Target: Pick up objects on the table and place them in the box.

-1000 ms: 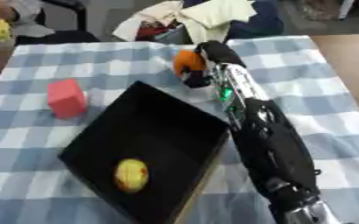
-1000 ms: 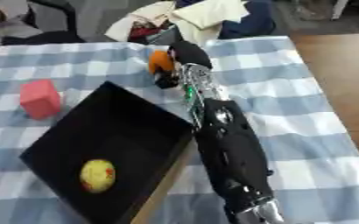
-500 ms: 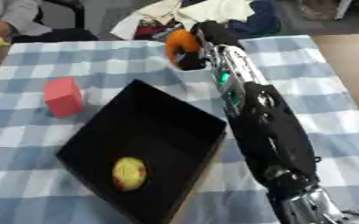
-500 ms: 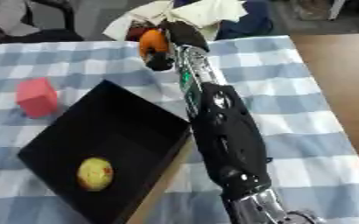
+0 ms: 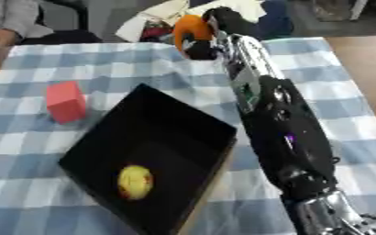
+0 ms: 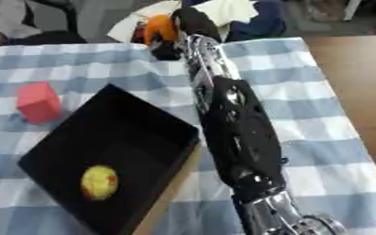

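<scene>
Left eye view: the right hand (image 5: pixel 211 27), fingers curled round an orange ball (image 5: pixel 190 28), holds it beyond the far corner of the black box (image 5: pixel 193 126). A good finish would carry it over the box before release. A yellow fruit (image 5: pixel 134 181) lies inside; a red block (image 5: pixel 66 101) stands beside the box on the blue-checked tabletop (image 5: pixel 348 103). Clothing is heaped behind.

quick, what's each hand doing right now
Right hand: shut on the orange thing, raised off the table.
Left hand: not in view.
</scene>
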You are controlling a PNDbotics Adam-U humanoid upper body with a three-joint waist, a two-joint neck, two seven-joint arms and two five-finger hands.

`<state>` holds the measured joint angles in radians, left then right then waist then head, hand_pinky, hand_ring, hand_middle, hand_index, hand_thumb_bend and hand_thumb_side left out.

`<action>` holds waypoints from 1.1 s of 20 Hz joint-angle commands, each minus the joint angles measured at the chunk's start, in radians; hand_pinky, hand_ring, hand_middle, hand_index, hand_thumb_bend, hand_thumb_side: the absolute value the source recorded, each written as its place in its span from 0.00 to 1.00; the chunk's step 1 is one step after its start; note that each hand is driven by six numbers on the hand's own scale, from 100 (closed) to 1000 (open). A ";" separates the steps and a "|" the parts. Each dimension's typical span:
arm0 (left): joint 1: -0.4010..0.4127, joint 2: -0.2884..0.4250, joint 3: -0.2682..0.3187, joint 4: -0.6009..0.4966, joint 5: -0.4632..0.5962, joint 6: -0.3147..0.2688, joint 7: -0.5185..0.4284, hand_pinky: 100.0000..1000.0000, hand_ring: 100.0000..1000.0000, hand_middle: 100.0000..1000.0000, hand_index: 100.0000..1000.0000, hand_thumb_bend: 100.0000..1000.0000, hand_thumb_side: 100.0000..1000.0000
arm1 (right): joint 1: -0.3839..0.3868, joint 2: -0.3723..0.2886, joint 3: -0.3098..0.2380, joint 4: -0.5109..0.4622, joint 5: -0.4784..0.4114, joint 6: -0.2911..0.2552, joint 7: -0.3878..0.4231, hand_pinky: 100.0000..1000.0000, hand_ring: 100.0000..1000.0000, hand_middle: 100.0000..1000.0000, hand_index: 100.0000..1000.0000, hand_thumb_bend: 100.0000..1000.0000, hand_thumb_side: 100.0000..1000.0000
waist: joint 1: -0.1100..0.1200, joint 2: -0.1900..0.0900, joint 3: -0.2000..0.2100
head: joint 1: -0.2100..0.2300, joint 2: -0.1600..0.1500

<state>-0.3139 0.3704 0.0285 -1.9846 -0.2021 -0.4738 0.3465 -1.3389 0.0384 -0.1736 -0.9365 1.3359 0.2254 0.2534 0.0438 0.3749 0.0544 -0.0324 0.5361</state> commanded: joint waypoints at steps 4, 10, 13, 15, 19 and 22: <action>-0.001 0.041 0.010 -0.015 -0.004 -0.003 0.006 0.45 0.71 0.64 0.76 0.06 0.87 | -0.089 -0.077 0.059 -0.029 -0.097 -0.060 0.036 0.75 0.72 0.50 0.68 0.00 0.41 | -0.005 -0.035 -0.008 | 0.013 0.007; 0.002 0.052 0.016 -0.015 -0.010 -0.001 0.014 0.45 0.71 0.64 0.76 0.06 0.87 | -0.124 -0.155 0.140 -0.065 -0.194 -0.155 0.069 0.74 0.72 0.50 0.67 0.00 0.39 | -0.017 -0.040 -0.021 | 0.030 0.022; 0.006 0.056 0.019 -0.015 -0.014 0.000 0.018 0.45 0.71 0.64 0.76 0.06 0.87 | -0.117 -0.190 0.182 -0.112 -0.241 -0.201 0.079 0.74 0.72 0.50 0.67 0.00 0.38 | -0.022 -0.041 -0.026 | 0.036 0.030; 0.008 0.060 0.021 -0.015 -0.017 0.000 0.021 0.45 0.71 0.64 0.76 0.06 0.87 | -0.107 -0.211 0.215 -0.154 -0.270 -0.230 0.090 0.74 0.72 0.49 0.67 0.00 0.38 | -0.024 -0.041 -0.029 | 0.039 0.032; 0.010 0.067 0.024 -0.015 -0.023 0.001 0.027 0.45 0.71 0.64 0.76 0.06 0.87 | -0.079 -0.262 0.277 -0.241 -0.330 -0.291 0.113 0.74 0.72 0.50 0.66 0.00 0.35 | -0.029 -0.044 -0.039 | 0.047 0.037; 0.013 0.072 0.028 -0.015 -0.027 0.002 0.033 0.45 0.71 0.64 0.76 0.06 0.87 | -0.047 -0.305 0.318 -0.304 -0.376 -0.337 0.126 0.74 0.72 0.50 0.66 0.00 0.35 | -0.032 -0.046 -0.048 | 0.049 0.049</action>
<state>-0.2980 0.4120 0.0426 -1.9846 -0.2260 -0.4719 0.3734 -1.3667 -0.2304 0.1317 -1.1949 0.9841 -0.0925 0.3760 0.0086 0.3563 0.0050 0.0130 0.5761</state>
